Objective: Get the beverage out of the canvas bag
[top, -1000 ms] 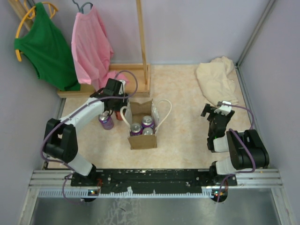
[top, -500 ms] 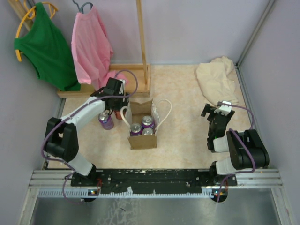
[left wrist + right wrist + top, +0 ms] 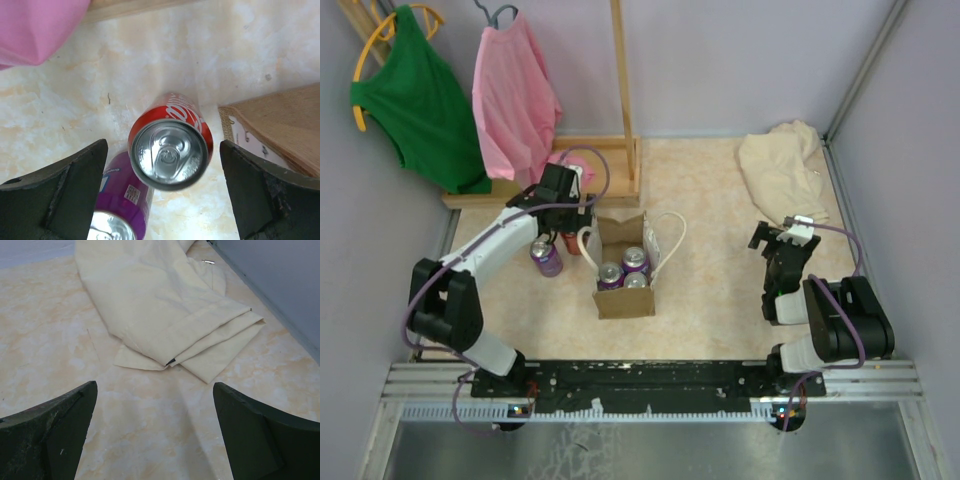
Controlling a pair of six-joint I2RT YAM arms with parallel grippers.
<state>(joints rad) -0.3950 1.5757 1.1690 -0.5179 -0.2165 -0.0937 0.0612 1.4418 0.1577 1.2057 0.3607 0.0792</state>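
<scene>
Beige marbled tabletop (image 3: 720,200): a pale, mottled sheet that runs back to the walls, with a metal rail along the near edge carrying both arm bases.
Walls: plain lilac-grey on three sides, with a light corner strip at the back right.
Wooden rack (image 3: 620,80): at the back left, its base sitting on the tabletop.
Green top (image 3: 415,100) and pink top (image 3: 515,100): both hang on hangers left of the rack's post.
Cream cloth (image 3: 782,170): crumpled in the back right corner, with a folded edge lying flat.
Canvas bag (image 3: 624,302): brown and upright near the middle with its mouth open, its white loop handles splayed to either side.
Purple cans (image 3: 635,260): three tops show inside the bag.
Red can (image 3: 170,145): upright on the tabletop outside the bag, just left of its back corner.
Loose purple can (image 3: 546,258): stands just beside the red can, on the side away from the bag.
Left tool (image 3: 162,145): spread wide above the red can, one finger on each side and neither touching it.
Right tool (image 3: 155,390): spread wide and holding nothing, over bare tabletop on the right and facing the cream cloth.
</scene>
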